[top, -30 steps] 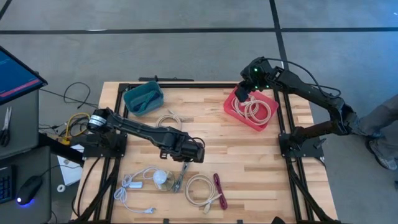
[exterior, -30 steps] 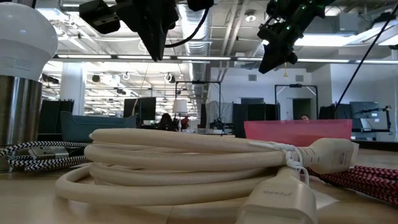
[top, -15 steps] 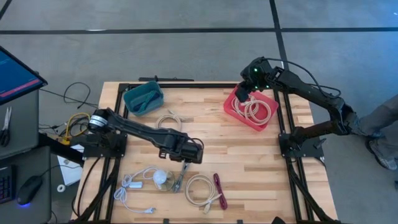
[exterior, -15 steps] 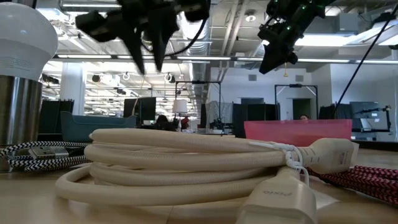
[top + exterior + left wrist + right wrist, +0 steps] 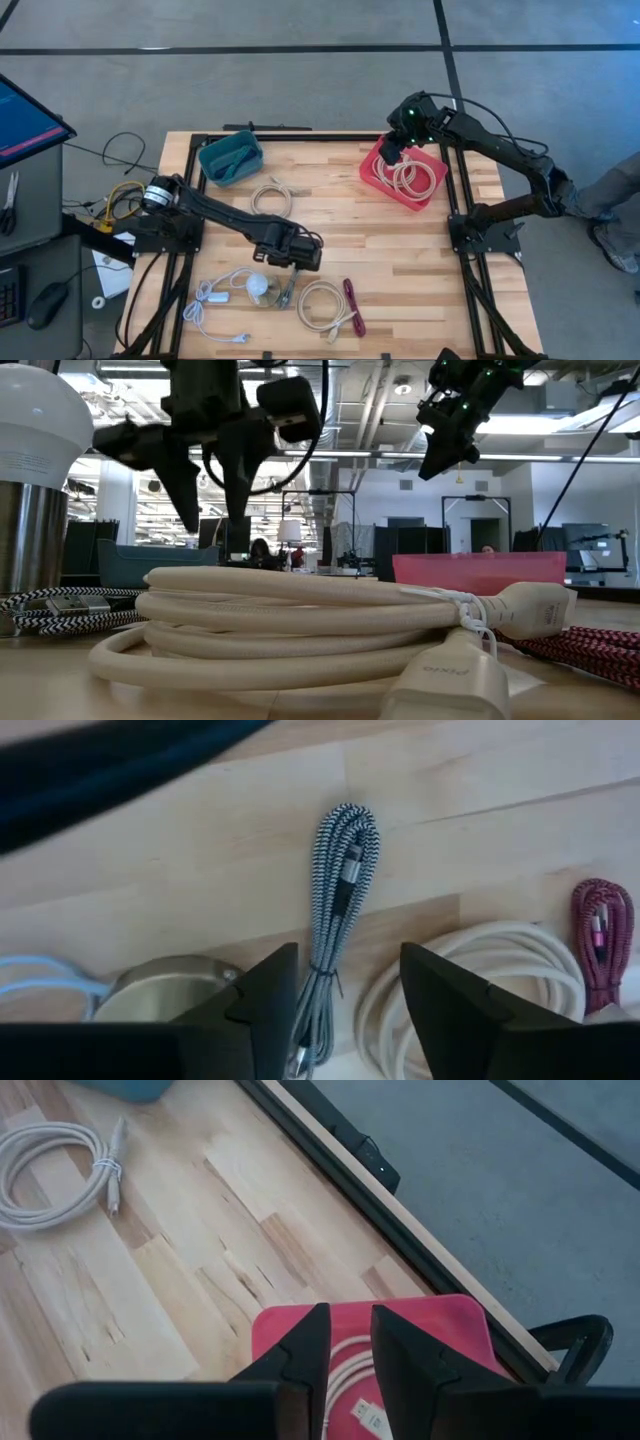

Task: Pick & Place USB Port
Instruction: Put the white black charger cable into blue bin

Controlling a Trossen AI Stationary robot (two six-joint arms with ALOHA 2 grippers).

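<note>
Braided cable (image 5: 338, 910) under left gripper (image 5: 345, 992)

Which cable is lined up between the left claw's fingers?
The black-and-white braided cable, bundled straight. It sits in line with the open left claw; the cream coil and red cable lie off to one side.

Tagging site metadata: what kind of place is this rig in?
Likely an open-plan robotics lab or office: exposed ceiling ducts, rows of desks with monitors behind the wooden table, and a grey concrete floor.
</note>
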